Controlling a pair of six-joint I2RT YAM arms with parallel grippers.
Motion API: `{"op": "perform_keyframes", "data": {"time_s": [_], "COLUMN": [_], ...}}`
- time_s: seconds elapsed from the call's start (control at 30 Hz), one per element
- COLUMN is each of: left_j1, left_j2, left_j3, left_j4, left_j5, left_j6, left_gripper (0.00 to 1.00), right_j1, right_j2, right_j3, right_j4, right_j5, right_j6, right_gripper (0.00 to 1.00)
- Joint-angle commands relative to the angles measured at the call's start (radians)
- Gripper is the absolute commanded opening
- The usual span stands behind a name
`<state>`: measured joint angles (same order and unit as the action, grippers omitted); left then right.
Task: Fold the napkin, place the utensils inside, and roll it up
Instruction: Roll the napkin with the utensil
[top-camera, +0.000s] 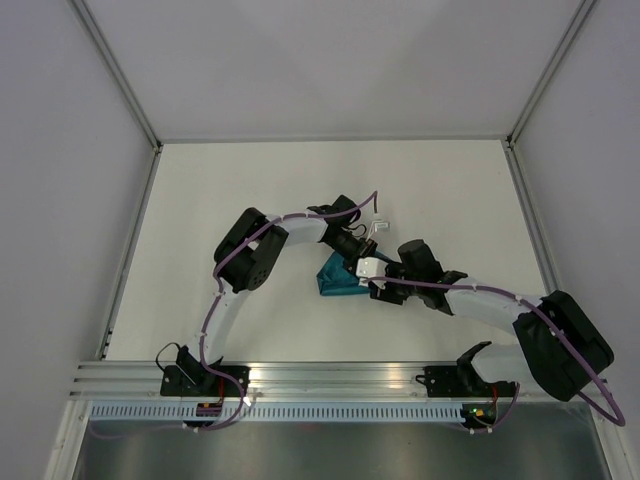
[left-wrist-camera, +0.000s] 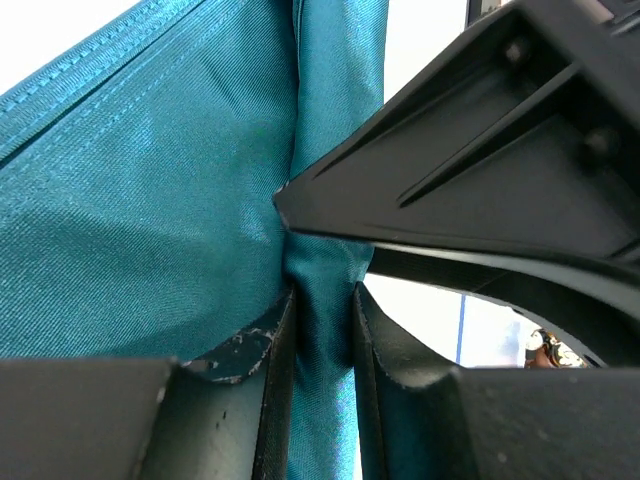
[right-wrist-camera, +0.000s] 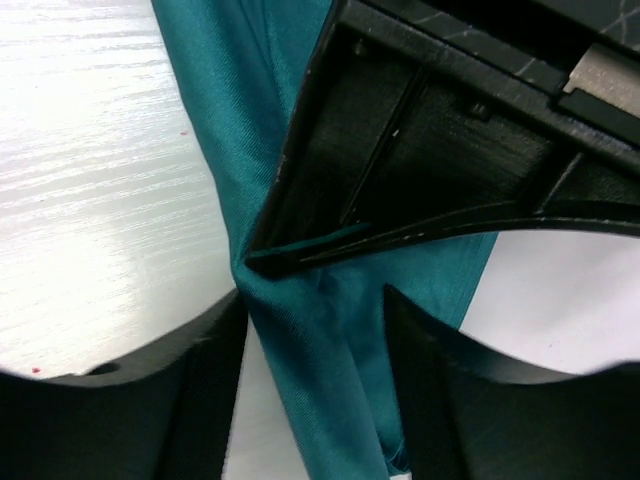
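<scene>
The teal napkin (top-camera: 336, 280) is partly folded, its cloth mostly smooth, between the two grippers at the table's middle. My left gripper (top-camera: 357, 247) is shut on a narrow fold of the napkin (left-wrist-camera: 150, 200), the cloth pinched between its jaws (left-wrist-camera: 322, 300). My right gripper (top-camera: 373, 268) meets it from the right. Its jaws (right-wrist-camera: 315, 310) stand apart around a hanging strand of the napkin (right-wrist-camera: 230, 120), with a gap on the left side. Each gripper's finger shows close in the other's wrist view. The utensils are not in view.
The white table (top-camera: 220, 180) is bounded by grey walls with metal rails at the left (top-camera: 130, 250) and right (top-camera: 530, 230). An aluminium rail (top-camera: 330, 375) runs along the near edge by the arm bases.
</scene>
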<state>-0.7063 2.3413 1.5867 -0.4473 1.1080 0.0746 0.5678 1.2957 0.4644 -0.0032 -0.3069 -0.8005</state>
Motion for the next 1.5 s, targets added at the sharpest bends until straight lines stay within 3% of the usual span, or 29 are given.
{"op": "perform_keyframes", "data": {"time_s": [0.0, 0.13, 0.2, 0.4, 0.63, 0.83, 1.1, 1.27, 1.47], "left_j1": [-0.002, 0.005, 0.014, 0.051, 0.122, 0.137, 0.134, 0.052, -0.218], "left_j2": [0.046, 0.007, -0.025, -0.146, -0.321, -0.532, -0.825, -0.967, -0.912], "left_j3": [-0.007, -0.007, -0.010, -0.039, -0.140, -0.299, -0.661, -0.844, -0.861], "left_j4": [-0.056, -0.034, -0.021, 0.084, 0.252, 0.400, 0.700, 0.826, 0.868], "left_j5": [-0.108, -0.129, -0.135, -0.209, -0.352, -0.565, -0.895, -1.083, -1.350], "left_j6": [0.010, 0.001, -0.013, -0.096, -0.209, -0.240, -0.253, -0.165, 0.132], "left_gripper": [0.26, 0.45, 0.46, 0.54, 0.54, 0.56, 0.57, 0.57, 0.59], "right_j1": [0.007, 0.006, 0.006, 0.001, -0.058, -0.141, -0.216, -0.233, -0.238], "right_j2": [0.046, 0.077, 0.085, 0.145, 0.283, 0.487, 0.752, 0.881, 0.990], "right_j3": [0.013, 0.045, 0.060, 0.137, 0.322, 0.526, 0.741, 0.873, 0.991], "right_j4": [0.026, -0.027, -0.049, -0.181, -0.446, -0.716, -0.920, -0.991, -1.060], "right_j5": [0.032, 0.028, 0.012, -0.053, -0.182, -0.282, -0.328, -0.333, -0.324], "right_j6": [0.001, 0.006, 0.007, -0.005, -0.078, -0.173, -0.229, -0.230, -0.209], "right_gripper": [0.58, 0.40, 0.34, 0.30, 0.29, 0.29, 0.29, 0.29, 0.29]}}
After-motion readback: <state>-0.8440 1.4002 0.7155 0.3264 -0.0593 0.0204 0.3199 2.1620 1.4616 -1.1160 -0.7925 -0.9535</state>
